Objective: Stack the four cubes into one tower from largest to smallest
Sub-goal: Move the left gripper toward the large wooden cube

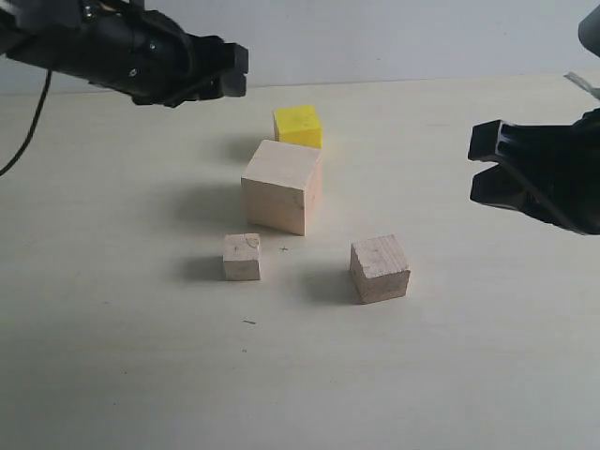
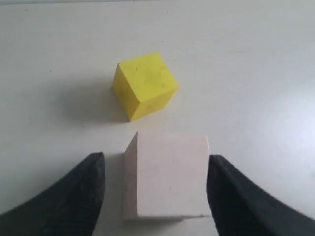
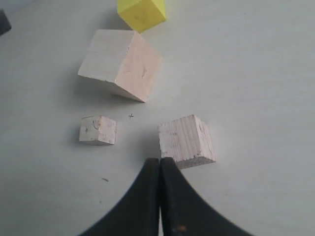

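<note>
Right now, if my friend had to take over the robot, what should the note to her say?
Left gripper: open, empty, up in the air.
Right gripper: shut, empty, off to the right side.
Cubes: all four sit apart on the table. The yellow cube is behind the large pale cube. The smallest cube is in front of it on the left, the brownish cube in front on the right.
Done: nothing is stacked yet.
Left: put yellow on the large cube, then brownish, then smallest.
</note>
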Controlling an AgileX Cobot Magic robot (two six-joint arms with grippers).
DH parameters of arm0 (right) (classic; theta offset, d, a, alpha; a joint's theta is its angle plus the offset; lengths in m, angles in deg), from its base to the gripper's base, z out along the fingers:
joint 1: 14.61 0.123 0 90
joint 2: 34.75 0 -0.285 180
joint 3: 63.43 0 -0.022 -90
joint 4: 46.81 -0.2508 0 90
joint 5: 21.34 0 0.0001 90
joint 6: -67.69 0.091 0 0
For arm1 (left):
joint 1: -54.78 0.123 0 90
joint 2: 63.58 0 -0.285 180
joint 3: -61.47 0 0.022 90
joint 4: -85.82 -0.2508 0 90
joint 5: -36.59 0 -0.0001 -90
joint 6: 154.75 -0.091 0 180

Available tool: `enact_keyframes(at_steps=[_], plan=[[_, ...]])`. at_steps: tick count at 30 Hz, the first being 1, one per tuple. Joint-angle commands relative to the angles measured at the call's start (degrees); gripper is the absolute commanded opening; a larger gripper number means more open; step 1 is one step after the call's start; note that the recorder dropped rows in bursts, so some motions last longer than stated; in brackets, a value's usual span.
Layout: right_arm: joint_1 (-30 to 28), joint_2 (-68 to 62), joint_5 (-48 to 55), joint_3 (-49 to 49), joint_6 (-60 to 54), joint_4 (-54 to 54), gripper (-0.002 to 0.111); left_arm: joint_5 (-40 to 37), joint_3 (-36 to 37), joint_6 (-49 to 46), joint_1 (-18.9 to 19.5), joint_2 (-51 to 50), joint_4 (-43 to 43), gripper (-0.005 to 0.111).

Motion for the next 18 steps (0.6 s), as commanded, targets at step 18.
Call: enact_keyframes(at_steps=[18], plan=[[0.06,-0.14,9.14,-0.36,-0.56,-0.15,0.0,-8.53,-25.95,2.11,-0.26,-27.94,-0.56,0.059]])
